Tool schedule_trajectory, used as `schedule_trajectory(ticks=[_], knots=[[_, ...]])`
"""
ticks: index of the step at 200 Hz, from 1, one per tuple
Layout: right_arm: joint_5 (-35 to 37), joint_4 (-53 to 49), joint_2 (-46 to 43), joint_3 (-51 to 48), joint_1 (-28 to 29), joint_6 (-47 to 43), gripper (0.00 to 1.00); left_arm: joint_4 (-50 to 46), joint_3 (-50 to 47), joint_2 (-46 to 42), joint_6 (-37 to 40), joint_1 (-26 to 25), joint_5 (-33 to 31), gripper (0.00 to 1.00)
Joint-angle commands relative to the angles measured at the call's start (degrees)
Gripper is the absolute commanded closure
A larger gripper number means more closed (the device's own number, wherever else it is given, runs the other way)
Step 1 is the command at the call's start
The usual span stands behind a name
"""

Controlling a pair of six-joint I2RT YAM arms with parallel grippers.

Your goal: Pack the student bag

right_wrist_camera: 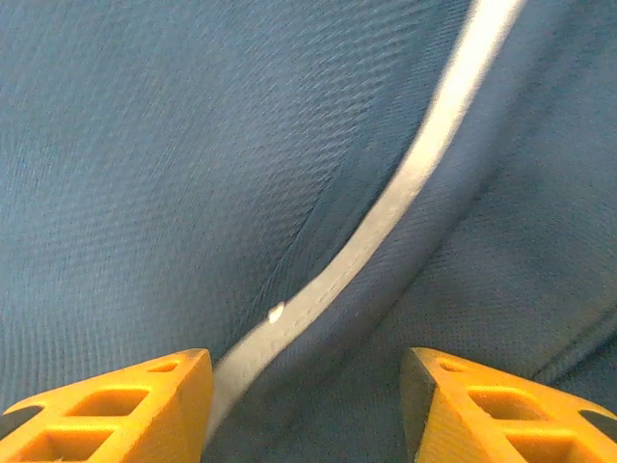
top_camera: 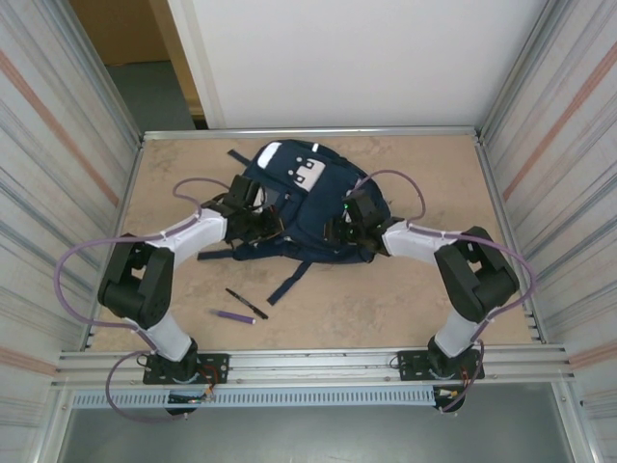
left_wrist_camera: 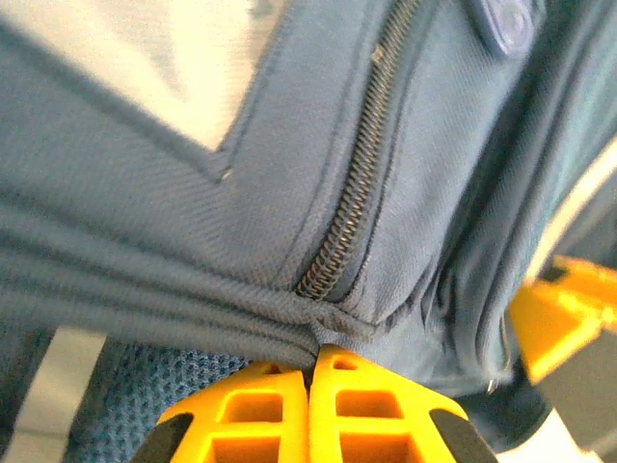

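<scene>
The student bag [top_camera: 299, 188], navy blue with a white front patch, lies at the middle back of the table. My left gripper [top_camera: 273, 224] is at its left side and my right gripper [top_camera: 339, 231] at its right side. In the left wrist view the left gripper [left_wrist_camera: 315, 352] is shut, pinching a fold of the bag's fabric [left_wrist_camera: 145, 222] just below the end of a zipper [left_wrist_camera: 357, 193]. In the right wrist view the right gripper [right_wrist_camera: 307, 371] stands open against the bag's cloth [right_wrist_camera: 145, 145], a grey stripe [right_wrist_camera: 405, 183] running between its fingers.
A black pen [top_camera: 246, 303] and a purple pen [top_camera: 235, 316] lie on the table in front of the bag, near the left arm. A loose bag strap [top_camera: 289, 282] trails toward the front. Metal walls close in both sides.
</scene>
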Motion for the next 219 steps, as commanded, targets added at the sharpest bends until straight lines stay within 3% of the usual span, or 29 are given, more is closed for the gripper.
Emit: schedule_trajectory(ticks=[1,19,57,79,103,107,119,130,159,201,219], knots=[[-5.25,5.61,4.55,3.79,-5.4,-1.68,0.47,1.4,-1.78,-2.28,-4.0,-4.96,3.83,1.0],[-9.23,3.54,4.72,7.35,-7.64,-2.53,0.47,1.97,-2.3,-3.19,-5.27,-5.37,3.33,1.0],[-5.36,-3.08,-5.15,5.37,-6.58,-6.79,0.46,1.05,-2.33,-6.57,-5.87,-5.2,-1.19,1.0],[-3.64,-9.56,-11.72,2.22,-3.29,-4.62,0.45,2.09,-1.91,-7.17,-6.37,-5.09,-0.91,1.0],[-3.69,-12.36,-15.18,-0.81,4.39,0.16,0.45,1.37,-1.43,-6.86,-6.7,-4.7,-0.08,1.0],[-3.44,-12.62,-15.43,-0.99,5.43,0.75,0.45,0.84,-1.43,-6.84,-6.8,-4.58,-0.07,0.95],[-2.99,-13.31,-15.39,-1.05,8.23,2.5,0.44,-1.32,-1.68,-6.87,-7.03,-4.24,-0.6,0.64],[-3.86,-13.13,-14.5,-0.57,9.36,3.8,0.44,-2.91,-2.02,-6.72,-6.69,-4.03,-1.09,0.54],[-3.62,-12.09,-11.66,1.54,11.24,2.58,0.45,-4.61,-3.23,-5.88,-9.02,-3.69,-4.54,0.46],[-4.79,-11.78,-8.02,3.94,11.39,0.7,0.45,-3.54,-1.53,-3.09,-11.37,-2.34,-12.15,0.44],[-5.16,-10.8,-6.88,3.65,11.47,1.99,0.43,-5.17,0.45,-1.02,-13.69,-2.22,-15.3,0.37]])
